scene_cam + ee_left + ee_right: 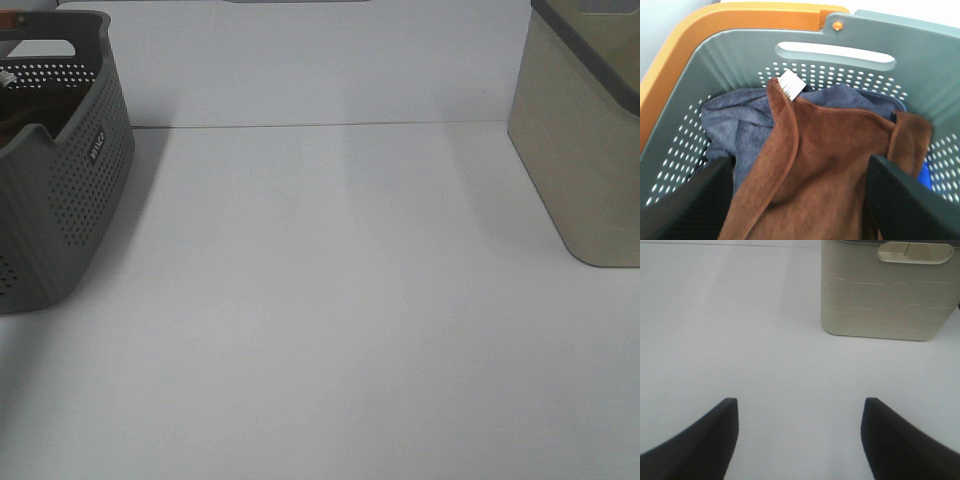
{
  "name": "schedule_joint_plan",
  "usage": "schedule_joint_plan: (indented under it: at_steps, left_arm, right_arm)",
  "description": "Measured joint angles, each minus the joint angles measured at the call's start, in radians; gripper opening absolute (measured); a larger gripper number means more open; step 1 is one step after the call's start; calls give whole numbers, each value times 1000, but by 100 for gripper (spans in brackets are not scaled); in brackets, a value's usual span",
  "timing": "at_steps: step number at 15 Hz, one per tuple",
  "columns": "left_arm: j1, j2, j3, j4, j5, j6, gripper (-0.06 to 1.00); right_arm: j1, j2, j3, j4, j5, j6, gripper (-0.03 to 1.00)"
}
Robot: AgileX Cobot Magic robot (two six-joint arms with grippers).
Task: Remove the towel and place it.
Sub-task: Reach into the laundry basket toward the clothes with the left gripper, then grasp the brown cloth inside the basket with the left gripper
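We have a plain white table before us, broad and bare across its middle, with a pale, featureless background beyond its far edge, so there is ample room to lay a cloth out flat. At the far right stands a beige bin with a grey rim. At the left edge sits the grey perforated basket, and the left wrist view shows an orange rim just outside it. The towel lies inside that basket, dark brown, heaped in loose folds on top of a grey-blue cloth. One stitched edge rises to a peak beside a small white label. We judge it soft, limp and light, with a nap the pads should grip well. It will likely sag and trail when lifted, and could drag on the basket wall or pull the cloth beneath up with it. We would pinch the raised hemmed edge near the peak, clear of the grey-blue cloth. The left gripper hangs over the towel with its jaws spread wide, holding nothing. The right gripper is likewise wide open over bare table near the beige bin.
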Motion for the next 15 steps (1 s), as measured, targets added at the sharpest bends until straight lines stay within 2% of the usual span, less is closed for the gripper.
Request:
schedule_joint_plan:
  at_steps: [5,7,10,15]
  left_arm:
    - [0,288,-389,-2,174,0,71]
    - [0,373,-516,-1,199,0,71]
    - [12,432,-587,-3,199,0,71]
    - [35,479,-592,-17,167,0,71]
  right_arm:
    - [0,0,0,0,0,0,66]
    - [0,0,0,0,0,0,66]
    - [0,0,0,0,0,0,66]
    - [0,0,0,-1,0,0,66]
